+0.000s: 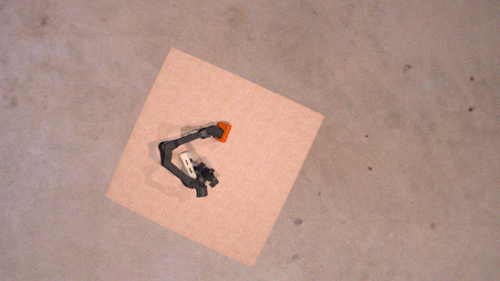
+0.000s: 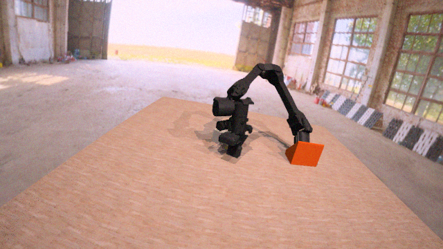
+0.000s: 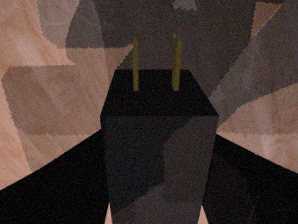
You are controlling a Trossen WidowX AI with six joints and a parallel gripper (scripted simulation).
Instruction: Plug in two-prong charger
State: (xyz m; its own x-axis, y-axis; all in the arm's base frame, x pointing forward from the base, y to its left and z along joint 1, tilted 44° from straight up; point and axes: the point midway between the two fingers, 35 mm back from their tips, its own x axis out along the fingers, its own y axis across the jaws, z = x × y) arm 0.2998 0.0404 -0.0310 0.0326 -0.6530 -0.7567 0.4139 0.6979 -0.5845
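The black two-prong charger point(image 3: 152, 150) point(image 2: 234, 151) is upright in the wrist view, its two brass prongs point(image 3: 176, 65) pointing to the top of that view. My gripper point(image 3: 152, 135) is shut on the charger, one finger against each side of its body. The charger is low at the tabletop; whether it touches the wood is not clear. The white power strip point(image 1: 183, 157) lies beside the gripper in the top view, its two dark outlets showing. The prongs are clear of the outlets. In the exterior view the arm hides the strip.
The arm's orange base block point(image 1: 226, 134) point(image 2: 307, 153) stands on the wooden table point(image 1: 254, 156) point(image 2: 208, 207). The black arm point(image 1: 177, 173) point(image 2: 285, 95) bends out from it and back over the strip's end. Arm shadows fall around the charger and strip.
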